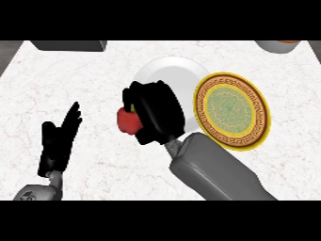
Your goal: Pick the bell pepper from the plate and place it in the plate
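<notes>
- Our right hand (156, 110) curls round the red bell pepper (126, 120), by the white plate's (168, 70) seven o'clock rim.
- The yellow plate (231, 110) lies at that hand's three o'clock.
- Our left hand (57, 139) rests open at eight o'clock.

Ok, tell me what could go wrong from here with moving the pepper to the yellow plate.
1. The right hand curls round the bell pepper, yet the pepper pokes out at the hand's left side; it might slip mid-carry.
2. The yellow plate sits right beside the white plate, so an early release could land on the wrong one.
3. The right forearm passes close to the yellow plate's lower rim and could nudge it.
</notes>
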Controlling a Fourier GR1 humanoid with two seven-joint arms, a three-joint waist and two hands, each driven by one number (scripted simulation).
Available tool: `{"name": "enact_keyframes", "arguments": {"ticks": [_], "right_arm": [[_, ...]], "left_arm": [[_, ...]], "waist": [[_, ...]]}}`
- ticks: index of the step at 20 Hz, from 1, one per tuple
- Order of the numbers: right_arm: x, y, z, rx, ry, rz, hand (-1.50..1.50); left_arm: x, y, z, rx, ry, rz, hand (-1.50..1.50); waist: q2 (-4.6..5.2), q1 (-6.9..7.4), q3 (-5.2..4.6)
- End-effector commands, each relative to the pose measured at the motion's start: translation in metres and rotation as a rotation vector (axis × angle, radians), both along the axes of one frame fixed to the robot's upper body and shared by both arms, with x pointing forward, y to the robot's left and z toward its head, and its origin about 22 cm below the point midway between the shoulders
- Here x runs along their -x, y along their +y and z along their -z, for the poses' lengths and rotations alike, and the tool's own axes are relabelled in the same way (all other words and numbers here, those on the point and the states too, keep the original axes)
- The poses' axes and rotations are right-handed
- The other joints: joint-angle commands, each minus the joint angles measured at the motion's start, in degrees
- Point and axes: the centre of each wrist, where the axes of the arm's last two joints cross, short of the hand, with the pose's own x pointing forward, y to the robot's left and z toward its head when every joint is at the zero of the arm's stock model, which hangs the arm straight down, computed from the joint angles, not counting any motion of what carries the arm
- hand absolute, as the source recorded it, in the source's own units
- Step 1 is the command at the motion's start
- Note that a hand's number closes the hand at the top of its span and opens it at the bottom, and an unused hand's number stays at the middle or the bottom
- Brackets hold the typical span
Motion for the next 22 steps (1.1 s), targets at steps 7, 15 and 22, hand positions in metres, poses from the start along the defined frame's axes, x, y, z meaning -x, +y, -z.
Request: {"name": "enact_keyframes", "arguments": {"ticks": [7, 15, 22], "right_arm": [[-0.051, -0.005, -0.015, -0.058, 0.049, 0.167, 1.5], [-0.105, -0.032, -0.001, -0.008, 0.077, 0.234, 1.5], [-0.119, -0.054, 0.034, 0.094, 0.286, 0.211, 1.5]], "left_arm": [[-0.003, -0.011, -0.004, 0.001, -0.003, -0.006, 0.0], [0.005, 0.002, -0.001, 0.002, 0.003, 0.019, 0.0], [0.005, 0.009, 0.003, 0.002, 0.005, -0.007, 0.0]], "waist": [[0.08, -0.83, 0.02], [0.26, -0.46, 0.01], [0.44, -0.13, 0.01]]}}
